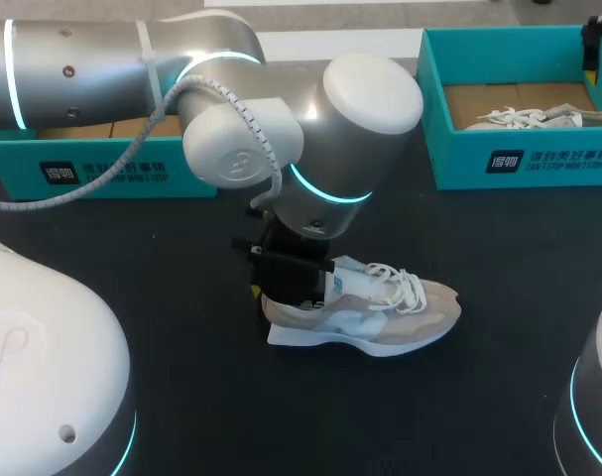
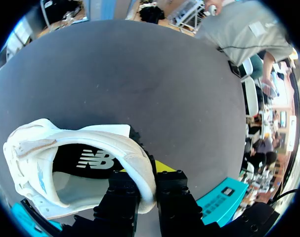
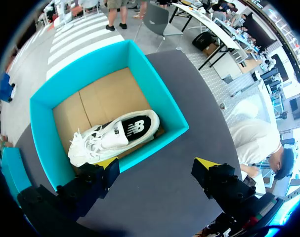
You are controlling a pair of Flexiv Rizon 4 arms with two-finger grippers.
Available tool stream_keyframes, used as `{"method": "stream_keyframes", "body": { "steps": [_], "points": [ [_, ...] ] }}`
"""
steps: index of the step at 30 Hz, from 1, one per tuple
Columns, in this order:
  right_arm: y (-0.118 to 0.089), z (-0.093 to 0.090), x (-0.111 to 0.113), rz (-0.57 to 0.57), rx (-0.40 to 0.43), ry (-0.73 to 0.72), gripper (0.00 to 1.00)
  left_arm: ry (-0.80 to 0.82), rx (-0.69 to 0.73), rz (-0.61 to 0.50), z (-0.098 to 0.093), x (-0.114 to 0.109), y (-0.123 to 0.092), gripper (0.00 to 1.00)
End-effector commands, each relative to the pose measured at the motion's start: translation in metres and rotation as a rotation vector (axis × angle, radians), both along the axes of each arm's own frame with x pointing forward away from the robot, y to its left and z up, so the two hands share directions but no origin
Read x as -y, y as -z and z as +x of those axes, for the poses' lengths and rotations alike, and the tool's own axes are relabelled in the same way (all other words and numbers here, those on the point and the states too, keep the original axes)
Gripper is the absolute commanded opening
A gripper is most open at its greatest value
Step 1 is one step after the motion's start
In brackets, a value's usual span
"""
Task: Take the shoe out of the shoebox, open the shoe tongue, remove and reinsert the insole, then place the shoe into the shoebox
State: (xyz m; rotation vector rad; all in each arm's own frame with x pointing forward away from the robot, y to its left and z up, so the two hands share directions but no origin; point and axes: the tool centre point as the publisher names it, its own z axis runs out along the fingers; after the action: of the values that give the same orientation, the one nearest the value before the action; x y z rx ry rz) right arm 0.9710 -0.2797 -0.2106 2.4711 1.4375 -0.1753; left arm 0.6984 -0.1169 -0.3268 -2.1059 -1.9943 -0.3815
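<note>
**Shoe held by the heel at table's centre, boxes behind**

At the centre of the frame in the head view, a pale shoe (image 1: 380,315) is seen held sole down a little above the dark table (image 1: 132,268). Its toe is turned to the right, and it is outside both boxes. Its heel is taken by the left gripper (image 1: 281,288), which hangs from the left arm (image 1: 231,129) entering at the upper left. In the left wrist view, the padded heel collar is shown pinched between the two fingers (image 2: 121,197), one set inside the shoe and one outside. A black insole (image 2: 85,160) is seen lying within. White laces (image 1: 400,283) are seen over the tongue.

Farther back, one teal box (image 1: 102,169) is placed at the upper left of the frame and a teal shoebox (image 1: 519,164) at the upper right. A second shoe (image 1: 524,117) is laid on the shoebox's cardboard floor. In the right wrist view, the right gripper (image 3: 156,164) is held above that shoebox. Its fingers are spread wide and nothing is held between them.
</note>
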Motion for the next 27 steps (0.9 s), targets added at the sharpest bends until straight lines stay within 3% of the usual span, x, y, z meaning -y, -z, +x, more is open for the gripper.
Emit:
{"method": "stream_keyframes", "body": {
  "steps": [1, 16, 18, 22, 24, 27],
  "points": [
    [0.000, 0.001, 0.000, 0.001, 0.000, 0.000, 1.00, -0.032, 0.010, -0.019, 0.002, -0.006, 0.008, 0.00],
    [0.000, 0.001, 0.000, 0.001, 0.000, 0.000, 1.00, -0.092, -0.027, 0.016, 0.008, -0.014, 0.040, 0.00],
    [0.000, 0.001, 0.000, 0.001, 0.000, 0.000, 1.00, -0.100, -0.039, 0.010, 0.008, -0.015, 0.042, 0.28],
    [0.000, 0.001, 0.000, 0.001, 0.000, 0.000, 1.00, -0.110, -0.060, 0.012, 0.006, -0.018, 0.048, 0.46],
    [0.000, 0.001, 0.000, 0.001, 0.000, 0.000, 1.00, -0.121, -0.085, -0.016, 0.004, -0.021, 0.048, 0.96],
    [0.000, 0.001, 0.000, 0.001, 0.000, 0.000, 1.00, -0.120, -0.096, -0.081, 0.002, -0.023, 0.034, 1.00]
  ]
}}
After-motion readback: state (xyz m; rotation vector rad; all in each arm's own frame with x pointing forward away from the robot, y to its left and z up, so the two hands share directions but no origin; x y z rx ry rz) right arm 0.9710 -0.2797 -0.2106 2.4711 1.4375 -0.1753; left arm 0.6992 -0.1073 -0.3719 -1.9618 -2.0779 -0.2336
